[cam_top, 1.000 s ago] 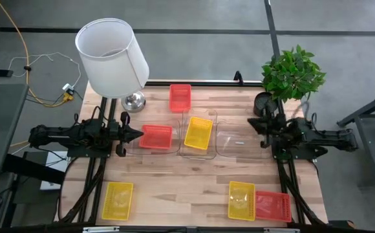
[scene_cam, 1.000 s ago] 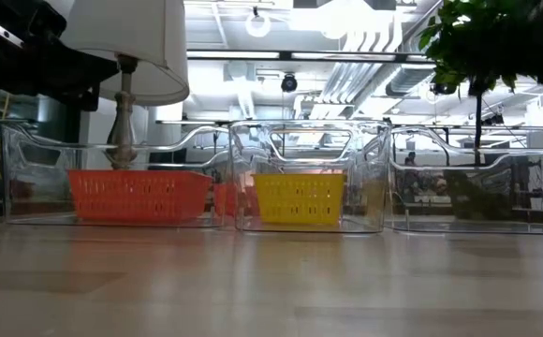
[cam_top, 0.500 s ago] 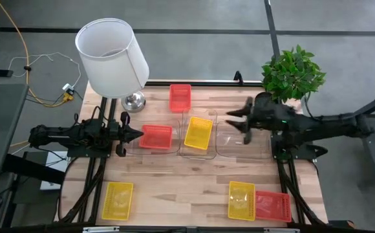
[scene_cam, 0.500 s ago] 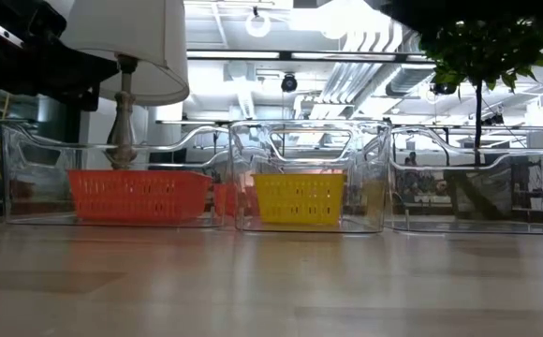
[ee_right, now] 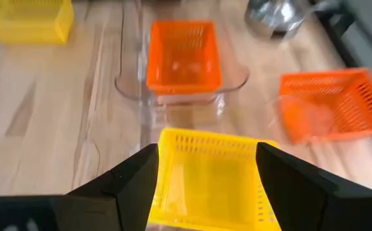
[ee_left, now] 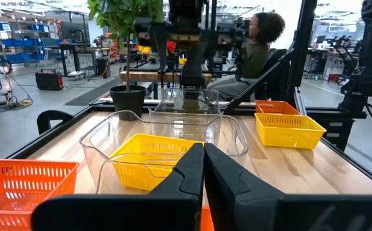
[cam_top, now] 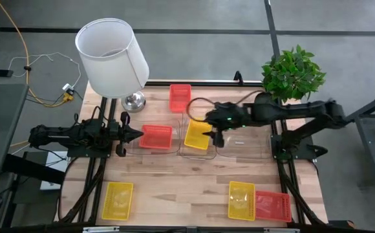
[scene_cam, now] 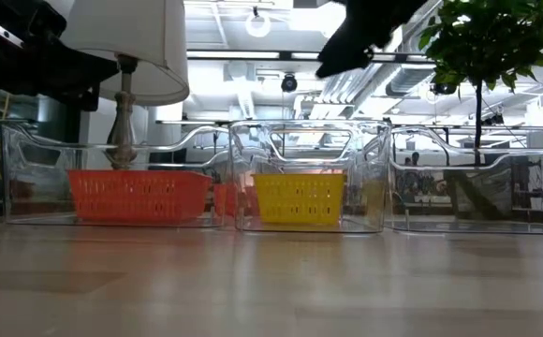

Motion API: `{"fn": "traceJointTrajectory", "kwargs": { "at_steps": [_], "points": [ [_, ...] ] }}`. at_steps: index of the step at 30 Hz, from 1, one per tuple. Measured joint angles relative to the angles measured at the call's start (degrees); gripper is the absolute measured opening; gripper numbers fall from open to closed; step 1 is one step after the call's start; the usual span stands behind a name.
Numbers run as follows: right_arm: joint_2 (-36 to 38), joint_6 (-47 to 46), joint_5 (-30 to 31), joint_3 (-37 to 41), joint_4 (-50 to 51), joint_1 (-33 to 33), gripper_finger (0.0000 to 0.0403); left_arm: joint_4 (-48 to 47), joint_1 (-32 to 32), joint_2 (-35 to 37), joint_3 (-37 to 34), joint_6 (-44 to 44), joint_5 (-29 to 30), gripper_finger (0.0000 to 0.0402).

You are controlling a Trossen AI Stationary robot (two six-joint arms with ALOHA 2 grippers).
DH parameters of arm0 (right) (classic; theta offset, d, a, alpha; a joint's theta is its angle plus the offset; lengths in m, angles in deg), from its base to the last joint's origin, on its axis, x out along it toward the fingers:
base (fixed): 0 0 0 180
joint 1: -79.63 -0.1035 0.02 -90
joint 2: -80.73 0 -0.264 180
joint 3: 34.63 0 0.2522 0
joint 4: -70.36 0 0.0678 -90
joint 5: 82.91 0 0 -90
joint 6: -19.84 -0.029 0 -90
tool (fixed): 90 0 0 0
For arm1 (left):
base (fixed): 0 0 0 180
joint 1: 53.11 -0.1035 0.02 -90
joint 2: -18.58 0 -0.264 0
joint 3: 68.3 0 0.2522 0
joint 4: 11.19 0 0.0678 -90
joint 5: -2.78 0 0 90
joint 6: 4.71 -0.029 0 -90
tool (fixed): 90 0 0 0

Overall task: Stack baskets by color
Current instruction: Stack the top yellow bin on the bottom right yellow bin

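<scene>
Three clear bins stand in a row mid-table. The left bin holds a red basket, the middle one a yellow basket, and the right bin has nothing in it. Another red basket sits behind them. A yellow basket lies near left; a yellow and a red basket lie near right. My right gripper hovers open above the middle bin, tipped down, with the yellow basket showing between its fingers well below. My left gripper is shut and level at the left edge.
A lamp with a white shade stands at the far left corner and a potted plant at the far right. Bare wood lies between the bins and the near baskets. A person sits beyond the table's right side.
My right gripper has swung out from the table's right edge toward the middle bin, sinking and tipping its fingers downward, and it has opened on the way. Nothing on the table has moved.
</scene>
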Motion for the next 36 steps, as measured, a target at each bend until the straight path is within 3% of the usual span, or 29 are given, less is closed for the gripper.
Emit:
{"fn": "traceJointTrajectory", "kwargs": {
  "at_steps": [7, 20, 28, 36],
  "points": [
    [-9.9, -3.2, -5.2, -4.8, 3.1, 0.0, 0.025, 0.0, 0.0, 0.0, 0.0, 0.0, 0.0, 0.0],
    [-19.8, -6.7, -6.7, -4.8, 2.9, -1.8, 0.025, 0.0, 0.0, 0.0, 0.0, 0.0, 0.0, 0.0],
    [-20.1, -6.1, -0.5, -4.8, 3.1, -5.2, 0.0245, 0.0, 0.0, 0.0, 0.0, 0.0, 0.0, 0.0],
    [-22.2, -5.8, 0.7, -4.9, 3.5, -6.0, 0.022, 0.0, 0.0, 0.0, 0.0, 0.0, 0.0, 0.0]
  ]
}}
